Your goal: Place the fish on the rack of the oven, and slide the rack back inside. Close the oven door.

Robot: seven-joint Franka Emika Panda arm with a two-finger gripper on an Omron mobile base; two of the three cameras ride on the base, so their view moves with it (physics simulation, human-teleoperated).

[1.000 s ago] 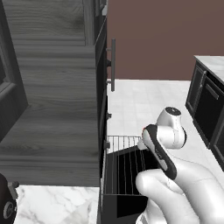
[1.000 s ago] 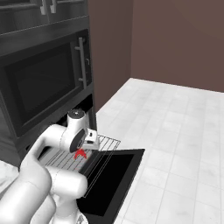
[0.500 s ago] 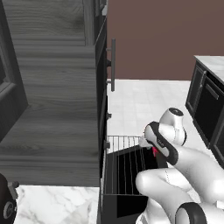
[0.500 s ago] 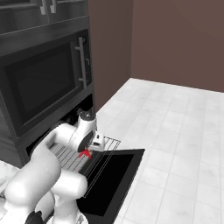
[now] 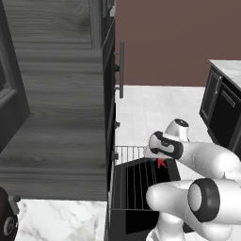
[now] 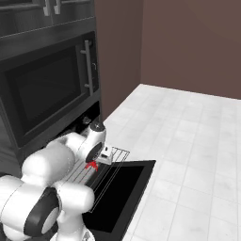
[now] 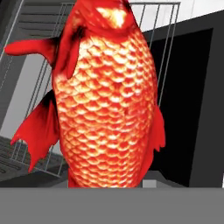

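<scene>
Claw [image 6: 94, 164] clamped on fish [image 7: 107, 96], low centre of right base view, above pulled-out rack [image 6: 109, 162]. Fish close before hand camera, red-orange scales and fins against rack wires [image 7: 168, 39] and dark oven door [image 7: 188, 105]; a red tip visible under the hand at centre of left base view [image 5: 161, 163]. Oven door [image 6: 124, 188] folded down flat at lower centre, rack extended over it from oven [image 6: 47, 94] at left.
</scene>
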